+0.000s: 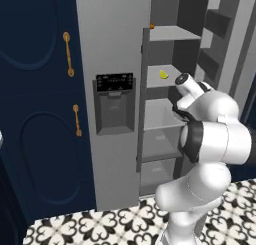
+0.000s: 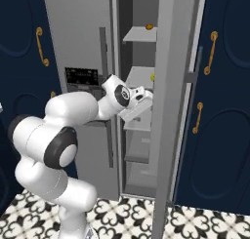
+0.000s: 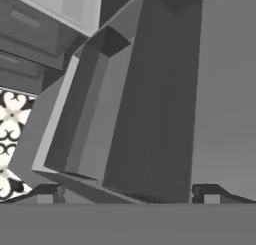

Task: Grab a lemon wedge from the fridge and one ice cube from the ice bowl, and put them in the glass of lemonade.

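Here the gripper (image 3: 128, 193), its two tips standing wide apart with nothing between them, reaches into the open right half of the fridge (image 1: 115, 49) at about middle-shelf height, while farther in the lemon wedge (image 1: 163, 74) lies seemingly untouched on its shelf (image 1: 162, 80).

Arm folded up high, elbow bulging toward the cameras, forearm reaching forward and up. Wrist rolled, so hand view is tilted. Tool (image 3: 128, 191) has both dark fingertips (image 3: 46, 191) set wide apart with nothing between them. In right base view the hand sits at the end of the forearm, angled down.
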